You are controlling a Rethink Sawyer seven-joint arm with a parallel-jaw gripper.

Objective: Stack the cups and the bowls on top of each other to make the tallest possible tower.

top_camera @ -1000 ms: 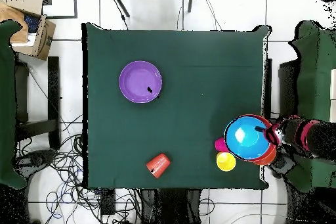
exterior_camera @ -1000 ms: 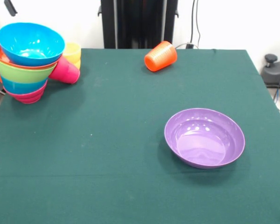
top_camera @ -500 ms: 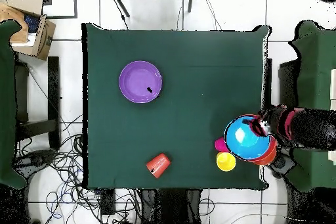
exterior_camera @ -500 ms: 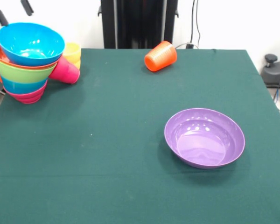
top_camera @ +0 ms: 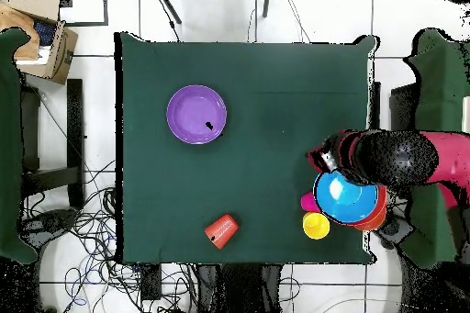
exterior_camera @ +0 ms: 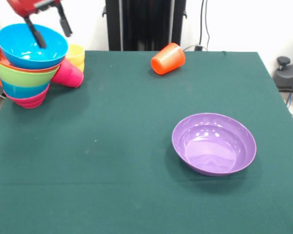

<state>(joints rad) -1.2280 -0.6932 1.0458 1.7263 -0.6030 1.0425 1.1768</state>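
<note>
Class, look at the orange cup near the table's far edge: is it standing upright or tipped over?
Tipped over. The orange cup lies on its side on the green cloth, its ridged wall showing in the front view.

Bowls nested in a tower at one corner of the bench, one bowl and one cup lying apart.

In the front view the tower (exterior_camera: 27,63) stands at the far left corner of the bench (exterior_camera: 112,161), its top bowl (exterior_camera: 31,46) tilted and uppermost. The hand (exterior_camera: 51,31) hangs beside that top bowl, at its near right, both fingers outside its rim. Two cups (exterior_camera: 71,66) sit just right of the tower, touching it, one lying on its side before the other. A third cup (exterior_camera: 168,58) lies on its side near the far edge, about midway across. A lone bowl (exterior_camera: 214,144) rests upright right of centre, well apart from everything else.
</note>
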